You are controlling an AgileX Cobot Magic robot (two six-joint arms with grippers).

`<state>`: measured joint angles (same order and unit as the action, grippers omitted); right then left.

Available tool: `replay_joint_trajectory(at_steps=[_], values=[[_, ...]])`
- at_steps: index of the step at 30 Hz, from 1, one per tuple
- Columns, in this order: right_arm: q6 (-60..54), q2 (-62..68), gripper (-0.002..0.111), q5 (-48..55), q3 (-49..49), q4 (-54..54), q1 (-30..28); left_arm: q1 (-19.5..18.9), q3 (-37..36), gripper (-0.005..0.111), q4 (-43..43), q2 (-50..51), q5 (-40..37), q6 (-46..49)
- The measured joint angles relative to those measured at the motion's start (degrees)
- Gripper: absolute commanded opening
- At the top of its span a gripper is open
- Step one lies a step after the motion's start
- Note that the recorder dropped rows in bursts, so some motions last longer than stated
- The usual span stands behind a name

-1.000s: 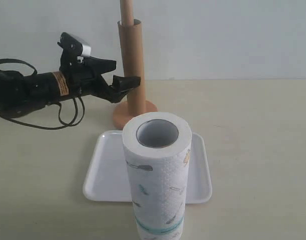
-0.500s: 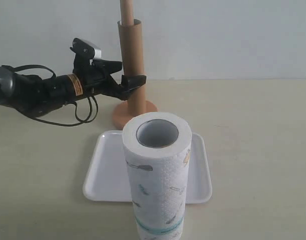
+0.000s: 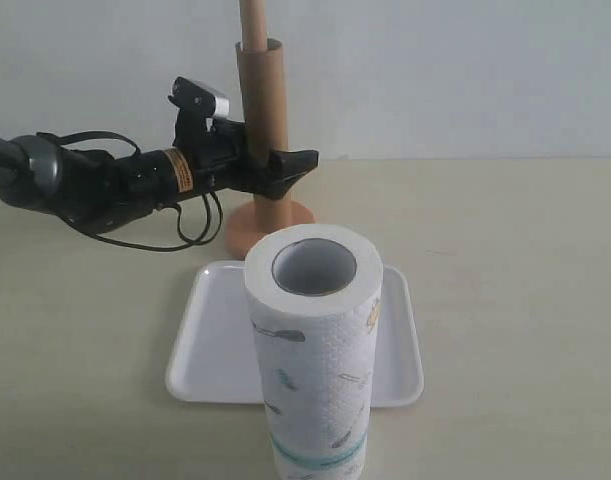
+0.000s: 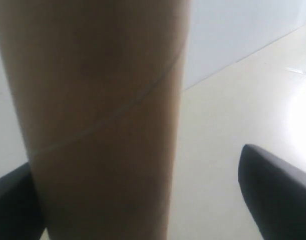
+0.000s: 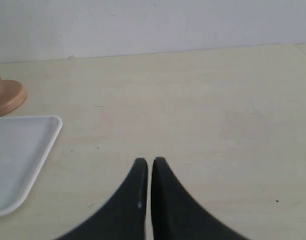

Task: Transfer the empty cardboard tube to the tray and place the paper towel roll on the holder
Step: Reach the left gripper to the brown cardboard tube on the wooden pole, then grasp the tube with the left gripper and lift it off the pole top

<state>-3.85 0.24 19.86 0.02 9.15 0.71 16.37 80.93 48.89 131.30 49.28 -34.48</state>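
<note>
a: left of the exterior frame, what does the black left gripper (image 3: 275, 165) show?
b: its jaws stand wide apart on either side of the long brown hollow cardboard tube (image 3: 264, 130), at about mid-height; the left wrist view shows one dark finger (image 4: 275, 187) clear of the tube wall, so nothing is clasped yet.

a: where is that tube?
b: upper centre-left, upright, sleeved over the thin pole of the orange-brown wooden holder (image 3: 253, 20), whose tip pokes out above; the round disc base sits on the table just behind the shallow white plastic tray (image 3: 210, 340).

a: how should the tube handle?
b: probably light, stiff but crushable under a hard squeeze, fairly smooth. a mid-height hold looks sensible, then a straight lift so it does not bind on the pole.

a: centre foreground?
b: the thick white embossed paper towel roll (image 3: 315, 370), upright, hollow core facing up, teal band near its foot, in front of the tray; whether it rests on the rim cannot be told.

a: and the right?
b: the right gripper (image 5: 145, 167) appears only in its own wrist view, fingers pressed together over bare table, holding nothing.
</note>
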Motion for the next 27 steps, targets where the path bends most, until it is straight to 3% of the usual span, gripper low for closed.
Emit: replay_joint_trajectory(at_steps=[3, 5, 8, 9, 17, 27], values=[[0.00, 0.00, 0.003, 0.00, 0.00, 0.00, 0.00, 0.00, 0.00, 0.084, 0.00, 0.00, -0.49, 0.05], [0.00, 0.00, 0.003, 0.00, 0.00, 0.00, 0.00, 0.00, 0.00, 0.071, 0.00, 0.00, -0.85, 0.05], [0.00, 0.00, 0.003, 0.00, 0.00, 0.00, 0.00, 0.00, 0.00, 0.018, -0.73, 0.00, -1.42, 0.15], [0.00, 0.00, 0.003, 0.00, 0.00, 0.00, 0.00, 0.00, 0.00, 0.007, -1.44, 0.00, -1.51, 0.20], [0.00, 0.00, 0.003, 0.00, 0.00, 0.00, 0.00, 0.00, 0.00, 0.005, -2.50, -0.70, -2.27, 0.31], [0.00, 0.00, 0.003, 0.00, 0.00, 0.00, 0.00, 0.00, 0.00, 0.005, -2.50, -15.09, -7.09, -1.06]])
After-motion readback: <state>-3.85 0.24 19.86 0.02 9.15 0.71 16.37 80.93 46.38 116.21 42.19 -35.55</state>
